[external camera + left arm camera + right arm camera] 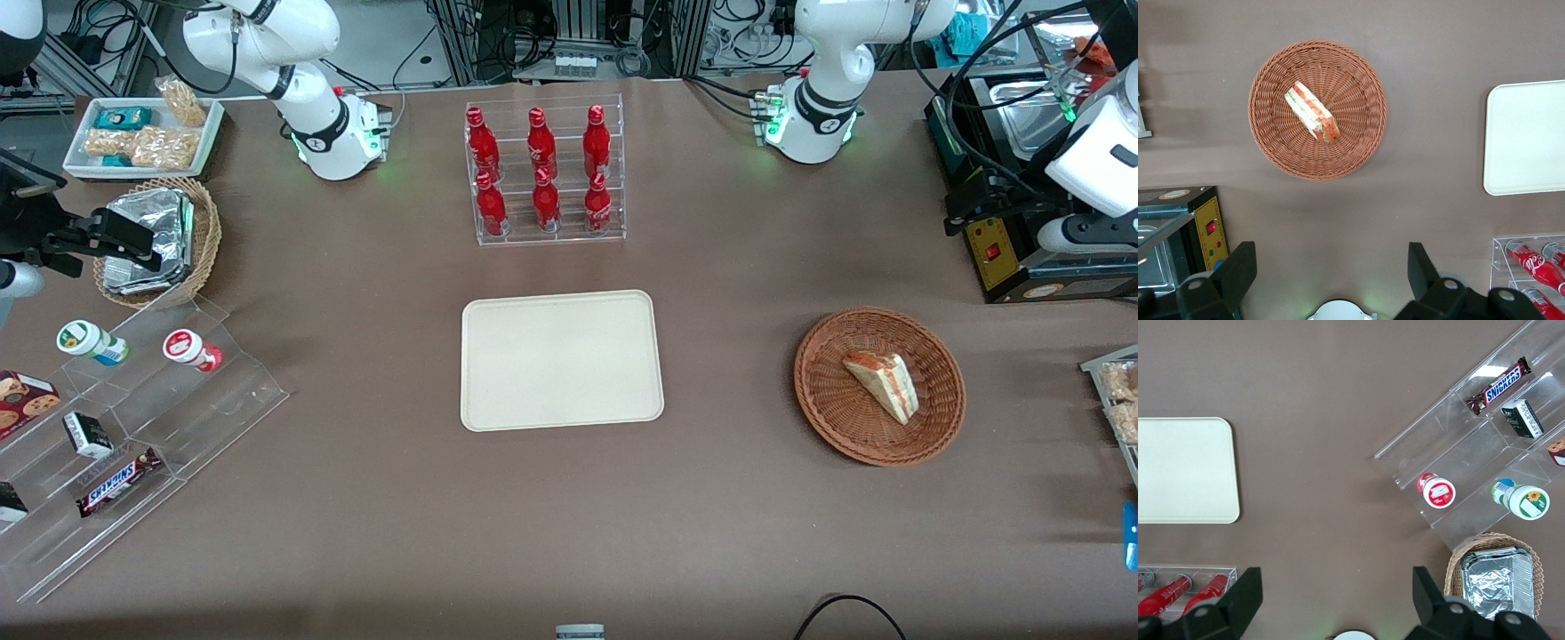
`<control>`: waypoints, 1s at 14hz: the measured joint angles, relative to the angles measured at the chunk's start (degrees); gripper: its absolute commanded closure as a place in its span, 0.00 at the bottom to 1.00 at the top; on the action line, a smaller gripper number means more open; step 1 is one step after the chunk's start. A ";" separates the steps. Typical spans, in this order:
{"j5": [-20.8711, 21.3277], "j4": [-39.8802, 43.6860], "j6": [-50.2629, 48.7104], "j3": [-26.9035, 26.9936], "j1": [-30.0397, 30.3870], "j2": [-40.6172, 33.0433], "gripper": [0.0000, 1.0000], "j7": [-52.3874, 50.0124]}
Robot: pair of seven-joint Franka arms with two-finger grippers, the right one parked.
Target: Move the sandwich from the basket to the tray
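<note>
The sandwich [880, 384], a pale wedge with red and green filling, lies in the reddish-brown wicker basket [818, 400] toward the working arm's end of the table. The cream tray [560, 360] sits bare at the table's middle, beside the basket. My left gripper [962, 213] hangs above the table, farther from the front camera than the basket and apart from it. It is open and holds nothing. The left wrist view shows the gripper [1331, 267] with its black fingers [1238, 270] spread wide, the sandwich [1313, 112] in the basket [1271, 137], and part of the tray [1528, 137].
A clear rack of red bottles [544, 173] stands farther back than the tray. A black box with a yellow panel [1005, 258] sits close by the gripper. Snack packets [1118, 400] lie at the table's edge beside the basket. A stepped acrylic shelf [133, 427] stands toward the parked arm's end.
</note>
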 measured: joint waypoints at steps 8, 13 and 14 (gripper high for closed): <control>0.08 0.00 0.00 -0.11 -0.04 0.04 0.00 0.37; 0.25 -0.62 -0.02 -0.12 -0.04 0.33 0.00 0.37; 0.37 -1.45 0.04 -0.12 -0.04 0.71 0.00 0.37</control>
